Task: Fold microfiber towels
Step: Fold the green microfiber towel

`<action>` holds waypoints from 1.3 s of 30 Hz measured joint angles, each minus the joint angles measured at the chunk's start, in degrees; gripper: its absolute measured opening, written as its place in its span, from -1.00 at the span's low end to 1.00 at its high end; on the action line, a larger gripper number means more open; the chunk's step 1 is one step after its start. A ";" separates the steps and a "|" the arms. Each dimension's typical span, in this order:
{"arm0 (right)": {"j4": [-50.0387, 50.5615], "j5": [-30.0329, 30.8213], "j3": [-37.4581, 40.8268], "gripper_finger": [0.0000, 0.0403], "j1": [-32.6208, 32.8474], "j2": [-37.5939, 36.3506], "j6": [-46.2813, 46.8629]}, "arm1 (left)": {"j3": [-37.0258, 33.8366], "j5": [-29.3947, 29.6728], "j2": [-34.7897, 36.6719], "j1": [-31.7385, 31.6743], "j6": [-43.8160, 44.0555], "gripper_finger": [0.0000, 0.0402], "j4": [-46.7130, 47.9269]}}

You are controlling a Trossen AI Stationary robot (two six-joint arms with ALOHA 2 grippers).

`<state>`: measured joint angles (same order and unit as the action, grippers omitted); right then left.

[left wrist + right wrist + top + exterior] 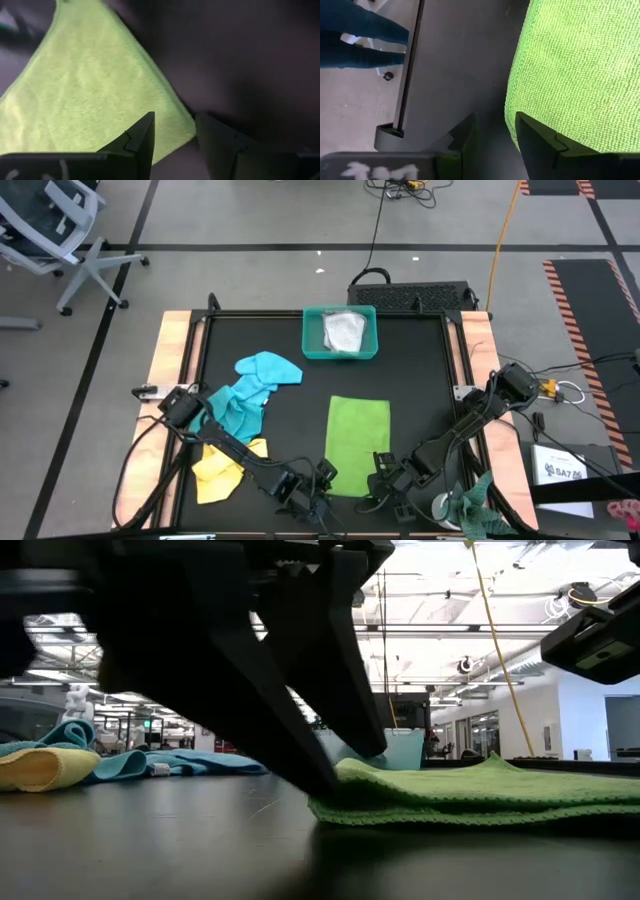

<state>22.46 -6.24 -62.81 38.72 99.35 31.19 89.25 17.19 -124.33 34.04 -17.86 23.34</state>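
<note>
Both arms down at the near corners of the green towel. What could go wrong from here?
1. The left gripper straddles the green towel's corner, jaws open, with only the tip between them; closing may pinch thin edge and slip.
2. The right gripper sits at the towel's side edge, one finger over bare table; it could miss the cloth.
3. Uneven grips would skew the fold.
</note>
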 joint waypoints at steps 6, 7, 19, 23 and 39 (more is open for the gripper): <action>0.11 0.10 0.00 -0.38 0.00 0.00 -1.18 | 0.00 -1.80 0.00 1.27 0.02 -0.28 0.12; 0.09 0.11 0.00 -0.38 0.00 0.00 -1.78 | 0.00 -1.82 0.00 1.45 0.02 -0.28 0.12; -0.07 0.57 0.10 -0.38 0.00 0.00 -5.09 | 0.00 -0.82 0.00 0.24 3.06 -0.28 0.12; -4.30 1.69 2.56 -0.38 0.02 0.00 -3.45 | 0.00 -0.80 0.00 0.06 3.37 -0.28 0.14; -10.05 1.70 8.31 -0.38 0.68 -0.04 0.73 | 0.00 -0.80 0.00 -0.08 5.13 -0.28 0.38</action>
<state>12.41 -4.54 -54.50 39.40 99.31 31.92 89.25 16.38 -124.33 33.97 -12.73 23.73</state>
